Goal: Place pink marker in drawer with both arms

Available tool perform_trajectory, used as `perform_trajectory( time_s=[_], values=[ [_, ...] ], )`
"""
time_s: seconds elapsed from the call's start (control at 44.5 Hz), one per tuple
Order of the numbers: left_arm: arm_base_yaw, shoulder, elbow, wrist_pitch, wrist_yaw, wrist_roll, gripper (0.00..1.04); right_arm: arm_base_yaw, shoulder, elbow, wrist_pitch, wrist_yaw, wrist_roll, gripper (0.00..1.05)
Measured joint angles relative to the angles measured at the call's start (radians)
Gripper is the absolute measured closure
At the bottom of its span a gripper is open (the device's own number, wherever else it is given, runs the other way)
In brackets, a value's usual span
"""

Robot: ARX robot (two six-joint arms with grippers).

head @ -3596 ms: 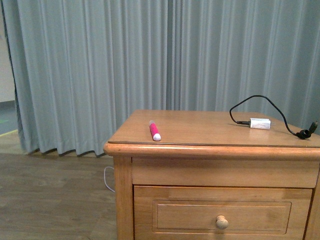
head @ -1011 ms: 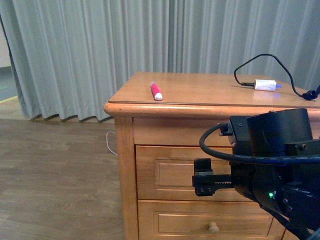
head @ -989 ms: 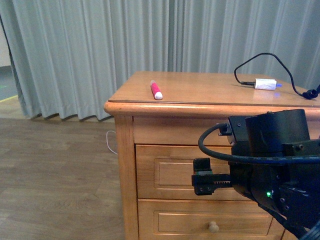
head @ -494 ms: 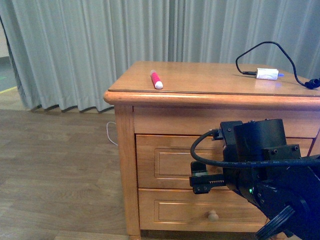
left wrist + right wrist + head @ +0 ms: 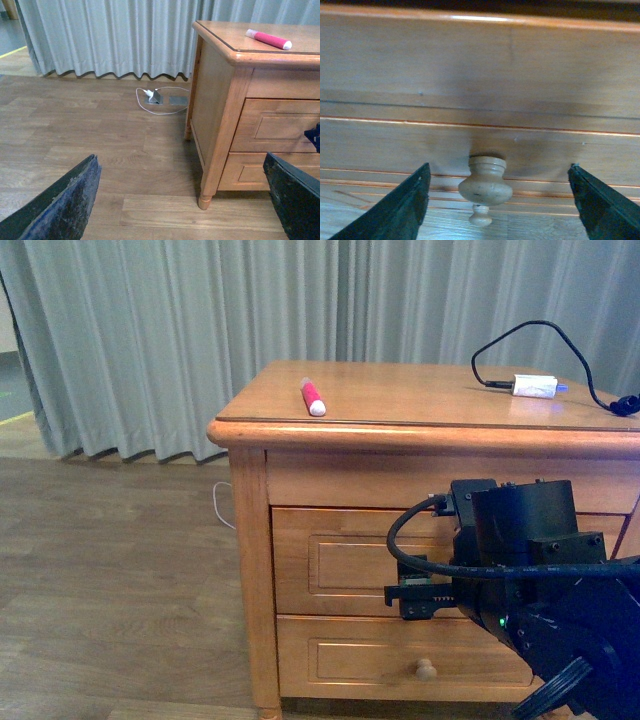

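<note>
The pink marker (image 5: 313, 398) lies on the cabinet top near its left front corner; it also shows in the left wrist view (image 5: 268, 39). The upper drawer (image 5: 340, 562) is shut. My right arm (image 5: 520, 580) is in front of it and hides its knob in the front view. In the right wrist view my right gripper (image 5: 498, 167) is open, with the drawer's round knob (image 5: 485, 185) between its fingers, not touching. My left gripper (image 5: 180, 157) is open and empty above the floor, left of the cabinet.
A white charger (image 5: 533, 387) with a black cable lies at the back right of the cabinet top. The lower drawer (image 5: 380, 660) with its knob (image 5: 427, 671) is shut. A white cable and plug (image 5: 155, 96) lie on the wooden floor by the curtain.
My right arm has come into view and moved up to the upper drawer front, edging slightly right in the last half second. The marker has not moved on the cabinet.
</note>
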Motion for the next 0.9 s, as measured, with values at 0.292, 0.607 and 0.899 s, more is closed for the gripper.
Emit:
perform_trajectory(
  time_s=[0.292, 0.607, 0.899],
  values=[
    [0.0, 0.0, 0.0, 0.0, 0.0, 0.0, 0.06, 0.001, 0.0, 0.001, -0.016, -0.008, -0.012, 0.72],
    [0.0, 0.0, 0.0, 0.0, 0.0, 0.0, 0.06, 0.0, -0.026, 0.01, -0.107, -0.017, -0.007, 0.82],
    [0.0, 0.0, 0.0, 0.0, 0.0, 0.0, 0.06, 0.01, -0.176, -0.165, -0.142, -0.069, 0.023, 0.84]
  ],
)
